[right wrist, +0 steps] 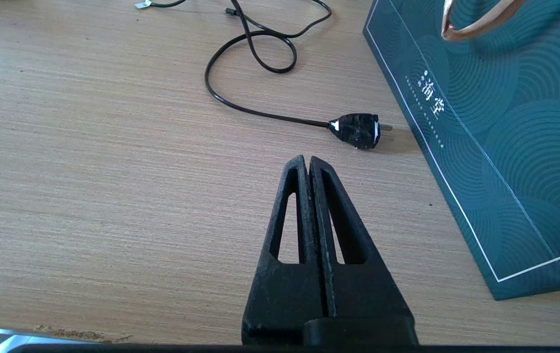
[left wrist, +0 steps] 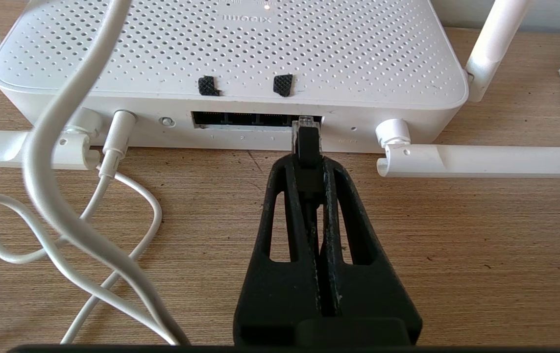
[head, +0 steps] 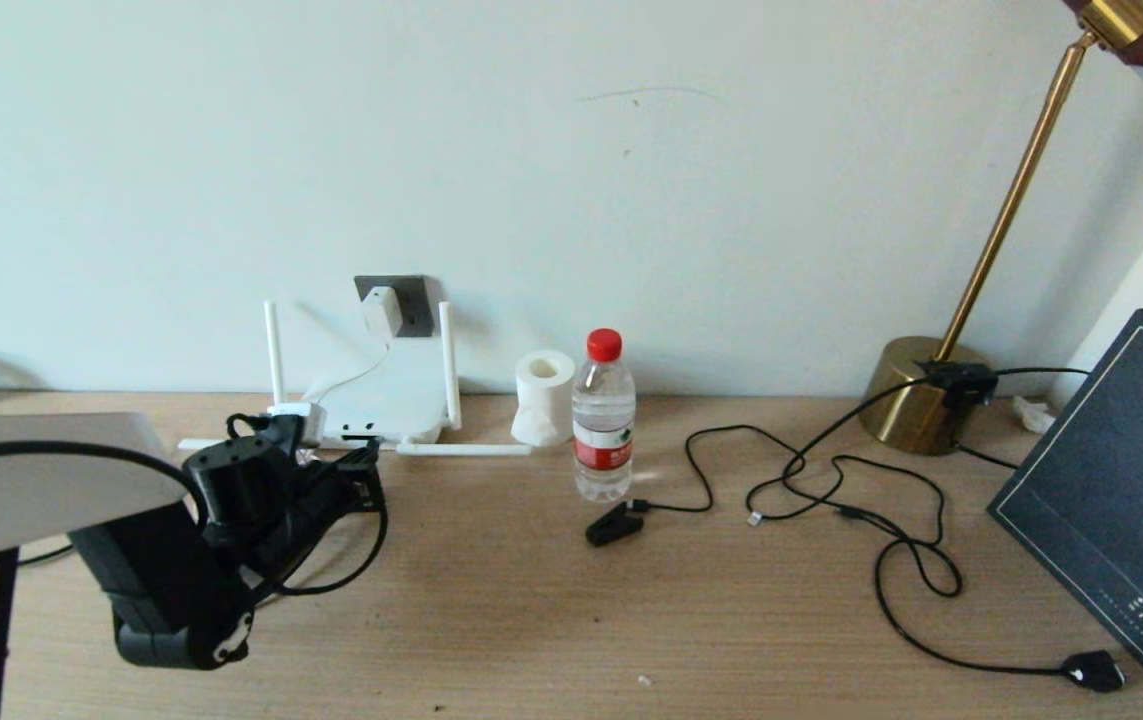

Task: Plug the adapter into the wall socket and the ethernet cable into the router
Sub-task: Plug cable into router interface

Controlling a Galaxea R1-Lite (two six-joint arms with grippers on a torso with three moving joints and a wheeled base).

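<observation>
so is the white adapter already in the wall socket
Yes, the head view shows the adapter seated on the dark wall socket above the router, its white cord hanging down.

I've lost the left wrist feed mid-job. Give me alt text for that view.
The left gripper is shut on the ethernet cable, whose clear-tipped connector sits at the rightmost opening of the dark port row on the router. White cords loop on the wooden table beside it, one plugged into the router, and two antennas lie flat along its edge.
</observation>
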